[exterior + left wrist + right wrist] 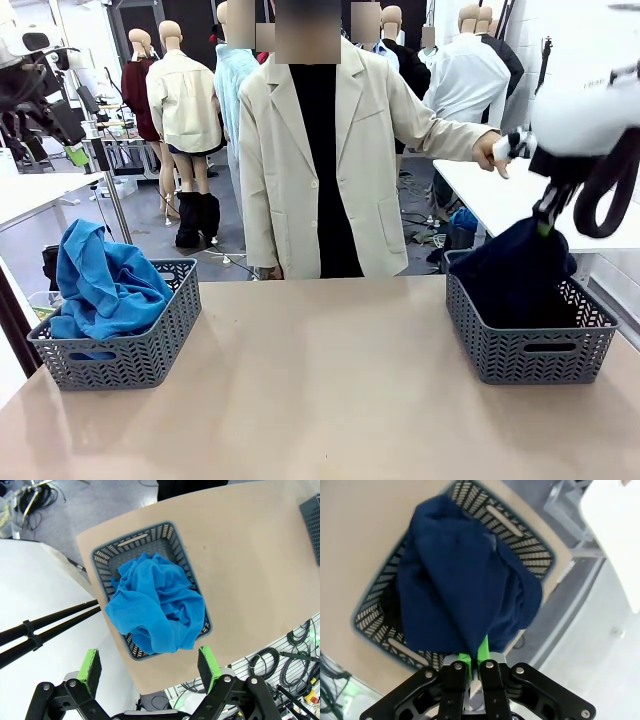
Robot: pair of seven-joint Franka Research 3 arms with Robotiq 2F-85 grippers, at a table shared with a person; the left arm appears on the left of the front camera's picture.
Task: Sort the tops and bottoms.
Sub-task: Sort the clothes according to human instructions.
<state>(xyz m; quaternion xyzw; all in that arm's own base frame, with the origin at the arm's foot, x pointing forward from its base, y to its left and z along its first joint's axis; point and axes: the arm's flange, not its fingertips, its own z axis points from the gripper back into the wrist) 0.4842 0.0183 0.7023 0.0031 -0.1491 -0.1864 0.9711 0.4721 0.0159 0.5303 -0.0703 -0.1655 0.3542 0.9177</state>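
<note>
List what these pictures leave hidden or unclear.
- Front view: right claw half buried in the navy garment.
- Right wrist view: right basket's contents beneath that garment hidden.
- Left wrist view: blue cloth heaped; one piece or two, unclear.

We are noting the right arm showing a rounded white shell with a thick black cable looping beside it. The right end effector is showing black linkage bars with silver screws and bright green pads. The left end effector is showing the same black links, round silver fasteners and green pads with worn edges. The person is wearing a cream lapelled coat over a black top.
</note>
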